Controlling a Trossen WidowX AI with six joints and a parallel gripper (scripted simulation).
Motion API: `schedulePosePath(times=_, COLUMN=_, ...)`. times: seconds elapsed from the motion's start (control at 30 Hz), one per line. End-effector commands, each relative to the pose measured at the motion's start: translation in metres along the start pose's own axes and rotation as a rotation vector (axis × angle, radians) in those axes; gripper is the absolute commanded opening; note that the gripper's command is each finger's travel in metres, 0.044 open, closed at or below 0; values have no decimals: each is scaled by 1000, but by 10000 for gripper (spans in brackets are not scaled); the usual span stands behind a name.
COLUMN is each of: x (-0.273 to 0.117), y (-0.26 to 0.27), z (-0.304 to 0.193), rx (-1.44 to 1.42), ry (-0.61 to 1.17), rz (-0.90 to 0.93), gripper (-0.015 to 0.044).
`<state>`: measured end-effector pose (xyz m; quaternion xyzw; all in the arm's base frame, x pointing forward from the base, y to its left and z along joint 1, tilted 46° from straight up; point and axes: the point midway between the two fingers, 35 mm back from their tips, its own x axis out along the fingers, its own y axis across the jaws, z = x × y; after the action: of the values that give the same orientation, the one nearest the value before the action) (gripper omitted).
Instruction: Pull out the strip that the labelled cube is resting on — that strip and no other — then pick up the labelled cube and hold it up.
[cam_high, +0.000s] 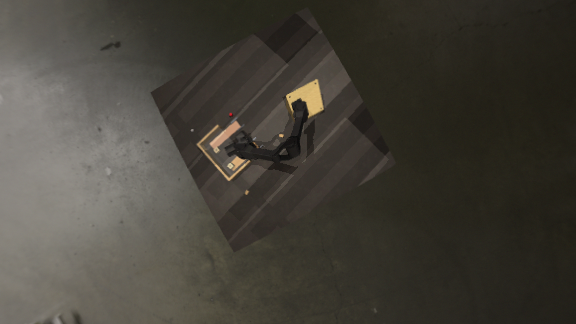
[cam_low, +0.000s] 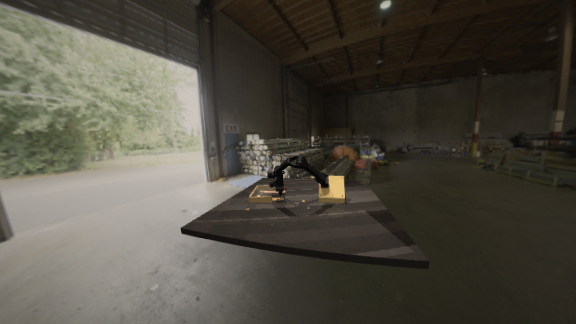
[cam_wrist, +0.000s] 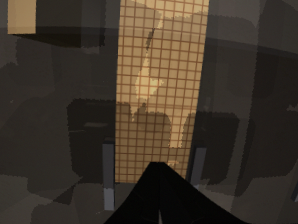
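Observation:
My gripper (cam_wrist: 156, 168) (cam_low: 280, 193) is shut and empty. In the wrist view its fingertips are low over the near end of the tan gridded strip (cam_wrist: 160, 75). In the top view this strip (cam_high: 240, 162) reaches from the tray, with a pale cube (cam_high: 230, 165) at its inner end. A second pale cube (cam_high: 216, 149) is at the inner end of the pinkish strip (cam_high: 226, 134). Marks on the cubes are too small to read, and neither cube shows in the wrist view. Dark arm parts hide the outer end of the gridded strip in the top view.
The low-walled tray (cam_high: 213, 162) (cam_low: 260, 201) surrounds the cubes. Grey guide rails (cam_wrist: 108, 175) (cam_wrist: 198, 167) flank the gridded strip's near end. A red piece (cam_high: 230, 115) lies beyond the pinkish strip. Small orange pieces (cam_high: 281, 135) (cam_high: 246, 192) lie on the table. The arm's yellow base (cam_high: 312, 95) (cam_low: 336, 189) is behind.

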<state>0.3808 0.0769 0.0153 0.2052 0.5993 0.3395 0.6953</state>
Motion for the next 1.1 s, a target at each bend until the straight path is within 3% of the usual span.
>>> schedulePosePath(times=0.0, x=7, y=0, z=-2, rx=8, ry=4, rz=2, gripper=0)
schedulePosePath(times=1.07, x=26, y=0, z=-3, rx=9, ry=4, rz=4, gripper=0)
